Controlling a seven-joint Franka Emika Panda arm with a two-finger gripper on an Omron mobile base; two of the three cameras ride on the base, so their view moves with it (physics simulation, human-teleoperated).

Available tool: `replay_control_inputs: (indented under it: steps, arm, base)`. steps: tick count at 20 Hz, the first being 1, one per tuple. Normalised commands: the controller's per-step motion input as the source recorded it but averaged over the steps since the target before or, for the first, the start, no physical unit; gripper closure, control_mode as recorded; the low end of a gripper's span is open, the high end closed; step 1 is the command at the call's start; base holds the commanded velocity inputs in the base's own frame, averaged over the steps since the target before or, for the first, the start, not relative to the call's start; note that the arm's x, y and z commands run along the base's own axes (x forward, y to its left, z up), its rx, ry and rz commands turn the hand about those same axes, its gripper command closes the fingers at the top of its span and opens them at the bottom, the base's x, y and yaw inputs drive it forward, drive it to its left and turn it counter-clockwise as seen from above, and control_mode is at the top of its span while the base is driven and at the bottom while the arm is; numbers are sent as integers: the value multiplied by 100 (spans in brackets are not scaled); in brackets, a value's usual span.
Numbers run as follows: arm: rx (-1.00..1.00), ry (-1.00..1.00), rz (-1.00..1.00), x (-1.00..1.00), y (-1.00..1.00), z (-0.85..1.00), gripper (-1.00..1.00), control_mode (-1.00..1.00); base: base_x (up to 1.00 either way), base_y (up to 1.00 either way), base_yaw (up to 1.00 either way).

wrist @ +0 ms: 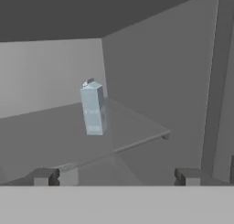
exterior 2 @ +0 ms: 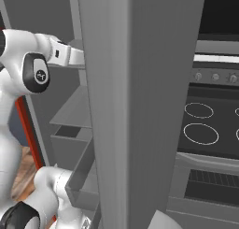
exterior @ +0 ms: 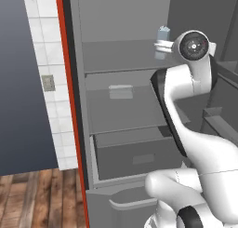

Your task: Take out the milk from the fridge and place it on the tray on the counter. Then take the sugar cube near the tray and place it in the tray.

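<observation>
You see fridge (exterior: 121, 106) open, grey shelves and bottom drawer exposed, red-edged side at left. Milk (wrist: 93, 109) stands upright on upper shelf (wrist: 137, 127), toward back wall, alone there. Arm reaches into upper compartment at shelf height. Claw (wrist: 116, 176) spread wide, holding nothing; fingertips (wrist: 43, 176) sit apart from carton, on near side of it, carton roughly between their lines but left of centre. From left base view, milk (exterior: 162, 35) peeks just beyond wrist. Stove (exterior 2: 210, 125) with ring burners sits right of fridge.
</observation>
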Motion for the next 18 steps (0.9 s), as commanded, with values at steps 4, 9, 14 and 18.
replay_control_inputs:
  steps: [4, 9, 14, 18]
  arm:
    - [-3, -23, 0, 0, -13, 1, -100, -100]
    - [-4, -21, 0, 4, -5, 0, -100, -100]
    - [0, 0, 0, 34, 0, 0, -100, -100]
    - [0, 1, 0, 42, 0, 8, -100, -100]
  base:
    - [0, 0, 0]
    - [0, 0, 0]
    - [0, 0, 0]
    - [0, 0, 0]
